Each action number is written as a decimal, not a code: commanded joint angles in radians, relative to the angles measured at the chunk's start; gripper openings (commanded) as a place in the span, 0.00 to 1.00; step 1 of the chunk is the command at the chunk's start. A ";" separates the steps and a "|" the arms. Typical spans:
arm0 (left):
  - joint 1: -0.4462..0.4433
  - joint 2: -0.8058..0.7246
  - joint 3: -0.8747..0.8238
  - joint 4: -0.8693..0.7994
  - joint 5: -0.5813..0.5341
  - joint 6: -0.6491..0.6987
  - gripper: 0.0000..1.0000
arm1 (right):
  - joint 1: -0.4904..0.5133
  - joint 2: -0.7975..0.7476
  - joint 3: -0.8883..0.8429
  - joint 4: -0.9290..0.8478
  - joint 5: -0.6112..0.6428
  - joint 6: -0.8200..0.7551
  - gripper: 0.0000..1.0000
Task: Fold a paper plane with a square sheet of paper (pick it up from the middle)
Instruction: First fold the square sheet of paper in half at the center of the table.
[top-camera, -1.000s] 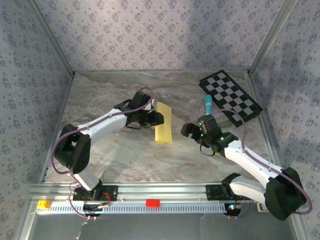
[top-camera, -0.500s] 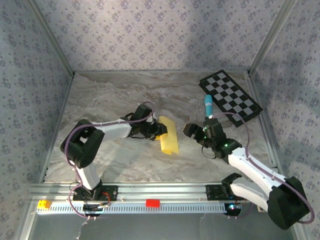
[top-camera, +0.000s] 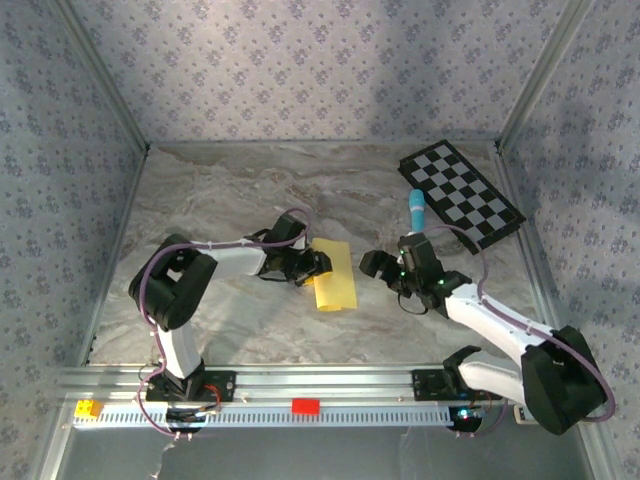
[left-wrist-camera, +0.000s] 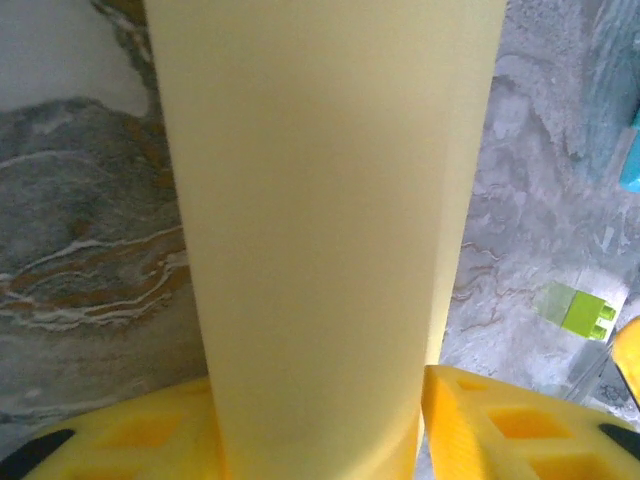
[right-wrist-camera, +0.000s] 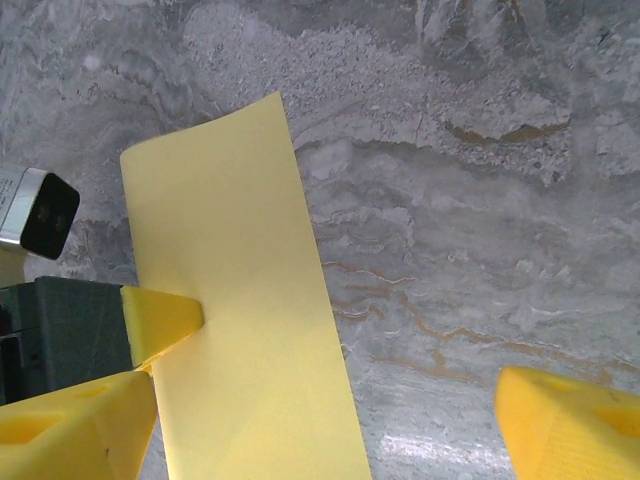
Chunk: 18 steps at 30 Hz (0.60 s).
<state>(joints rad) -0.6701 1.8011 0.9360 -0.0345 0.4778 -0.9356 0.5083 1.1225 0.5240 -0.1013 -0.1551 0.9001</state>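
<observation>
Overhead and both close wrist cameras share paper (top-camera: 335, 277)

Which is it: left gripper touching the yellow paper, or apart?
Touching. In the right wrist view a fingertip of the left gripper rests on the edge of the yellow paper, no gap.

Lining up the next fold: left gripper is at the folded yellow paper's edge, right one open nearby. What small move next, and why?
Probably ease the right gripper leftward onto the free long edge of the folded yellow paper. Its jaws stand open, apart from the paper, while the left gripper sits at the opposite edge alone.
</observation>
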 joint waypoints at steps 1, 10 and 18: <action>-0.005 -0.025 0.028 -0.088 -0.062 0.053 0.53 | 0.005 0.020 0.043 -0.019 -0.018 -0.017 0.90; -0.002 -0.078 0.037 -0.176 -0.136 0.104 0.54 | 0.015 0.055 0.075 -0.039 -0.026 -0.038 0.93; 0.016 -0.092 0.032 -0.222 -0.167 0.125 0.49 | 0.033 0.090 0.095 -0.043 -0.029 -0.042 0.93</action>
<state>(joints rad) -0.6670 1.7443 0.9527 -0.2111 0.3378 -0.8349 0.5331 1.1988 0.5850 -0.1162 -0.1730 0.8749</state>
